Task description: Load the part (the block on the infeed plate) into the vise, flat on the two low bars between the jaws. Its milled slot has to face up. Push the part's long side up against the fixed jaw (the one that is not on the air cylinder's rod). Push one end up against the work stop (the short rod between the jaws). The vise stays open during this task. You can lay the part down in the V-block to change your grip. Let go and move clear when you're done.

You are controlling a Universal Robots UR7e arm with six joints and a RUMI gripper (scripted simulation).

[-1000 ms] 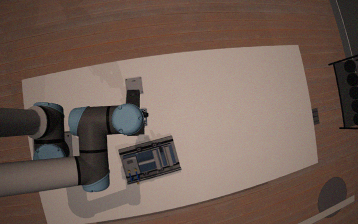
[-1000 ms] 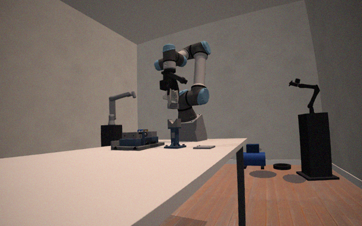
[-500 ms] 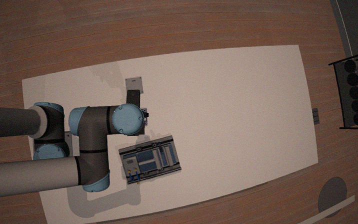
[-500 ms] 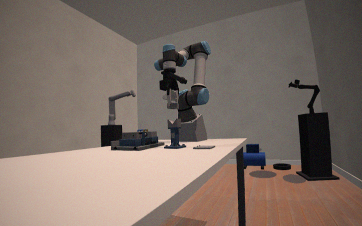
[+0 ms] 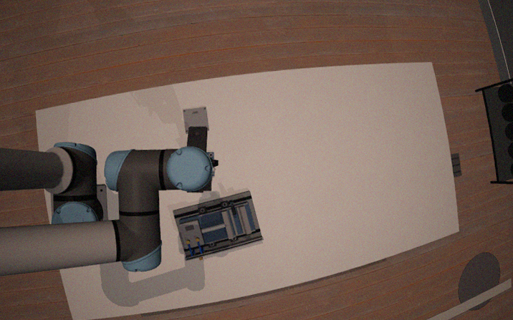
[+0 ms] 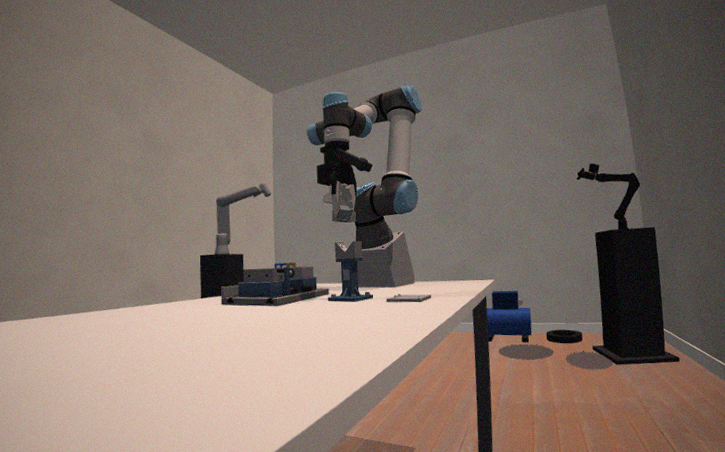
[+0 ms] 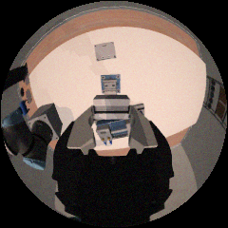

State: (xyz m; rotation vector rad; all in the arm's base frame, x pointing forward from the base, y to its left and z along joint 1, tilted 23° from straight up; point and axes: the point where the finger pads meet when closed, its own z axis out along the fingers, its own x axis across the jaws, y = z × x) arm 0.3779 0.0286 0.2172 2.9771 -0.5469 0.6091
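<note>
My gripper (image 7: 111,105) (image 6: 342,210) is shut on the part (image 7: 111,102) (image 6: 343,210), a grey block, and holds it high in the air. The blue V-block (image 6: 348,269) (image 7: 110,84) stands on the table straight below it, well apart. The infeed plate (image 5: 195,117) (image 6: 408,297) (image 7: 104,50) lies bare beyond the V-block. The vise (image 5: 217,223) (image 6: 270,286) sits on the table to one side, its jaws open; in the wrist view part of the vise (image 7: 114,129) shows under the held part. In the top view the wrist hides the gripper's fingers and the part. I cannot tell which way the slot faces.
The arm's base (image 6: 384,264) stands on the table behind the V-block. The arm's upper links (image 5: 45,240) span the left of the table. A second small arm on a black box (image 6: 221,264) stands behind the vise. The table edge (image 6: 428,338) runs on the right.
</note>
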